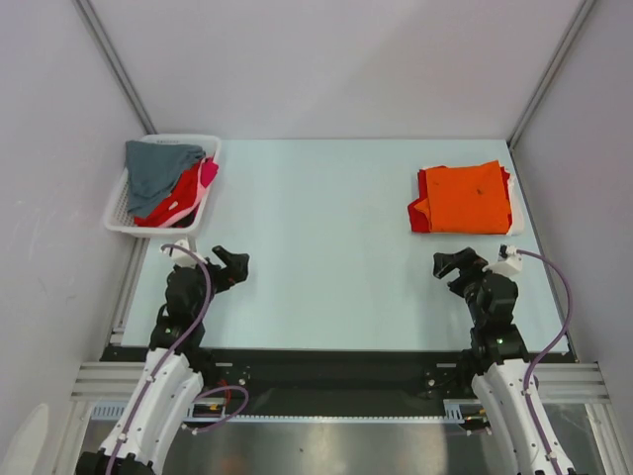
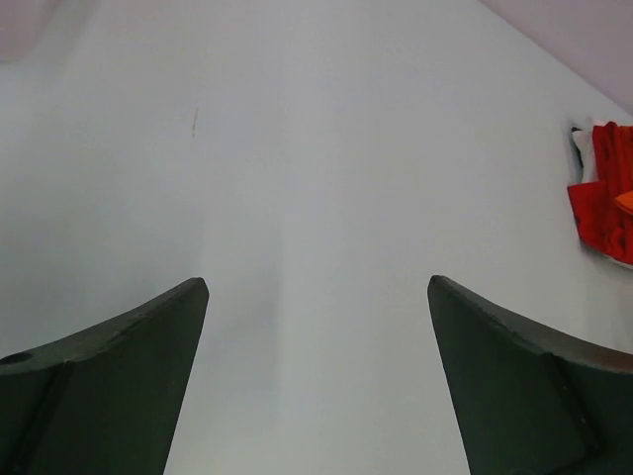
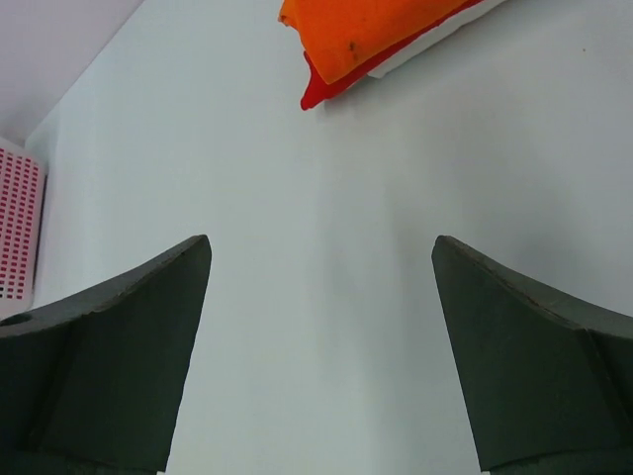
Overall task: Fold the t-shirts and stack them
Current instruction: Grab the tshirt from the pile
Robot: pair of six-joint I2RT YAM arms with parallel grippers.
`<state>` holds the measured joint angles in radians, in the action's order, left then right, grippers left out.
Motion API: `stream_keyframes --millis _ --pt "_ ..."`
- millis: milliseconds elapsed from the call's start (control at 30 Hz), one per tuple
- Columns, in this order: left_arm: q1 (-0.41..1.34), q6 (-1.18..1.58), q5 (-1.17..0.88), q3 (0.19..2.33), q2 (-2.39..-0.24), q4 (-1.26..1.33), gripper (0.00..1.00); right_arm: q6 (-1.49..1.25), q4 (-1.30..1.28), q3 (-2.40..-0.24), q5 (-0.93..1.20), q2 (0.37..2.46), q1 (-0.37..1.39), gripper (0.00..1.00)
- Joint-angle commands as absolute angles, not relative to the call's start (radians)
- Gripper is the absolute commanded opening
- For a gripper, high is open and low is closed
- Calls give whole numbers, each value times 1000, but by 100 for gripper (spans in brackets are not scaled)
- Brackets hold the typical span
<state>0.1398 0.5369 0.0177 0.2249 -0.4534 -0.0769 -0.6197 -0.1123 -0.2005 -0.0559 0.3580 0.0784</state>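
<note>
Bright, flat, diffuse lighting on the table [image 1: 326,218]; shadows faint and soft. Wrist views: near fingers [image 2: 109,386] dark, slightly blurred.

Table [image 1: 326,247]: pale blue-green top, matte, evenly lit.
Back wall [image 1: 326,59]: plain pale grey panel behind the table's far edge.
Left wall [image 1: 45,148]: same grey.
Right wall [image 1: 593,198]: same grey.
Posts [image 1: 112,61]: metal bars at both far corners.
Rail [image 1: 326,381]: ribbed aluminium along the near edge.

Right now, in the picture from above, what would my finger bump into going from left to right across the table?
The white basket with the crumpled t-shirts in it → left gripper → folded orange t-shirt.
</note>
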Motion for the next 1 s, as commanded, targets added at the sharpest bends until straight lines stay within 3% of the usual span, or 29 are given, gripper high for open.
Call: stream_keyframes --millis 0,100,267,500,767,967 --pt "137 656 -53 230 -511 39 100 -658 -127 -207 -110 354 78 100" --pt "135 753 26 343 -629 32 100 -684 -176 -224 -136 354 75 98" --pt "117 755 181 760 -869 -210 100 -701 -189 -219 -153 356 66 86" --pt "-41 761 248 1306 -1291 -455 99 -693 -187 -219 -143 357 60 85" --pt "-163 749 236 1580 -1698 -543 81 -683 -170 -213 -124 359 58 84" --pt "-179 706 319 1753 -1865 -519 80 -681 -170 -212 -101 359 58 82"
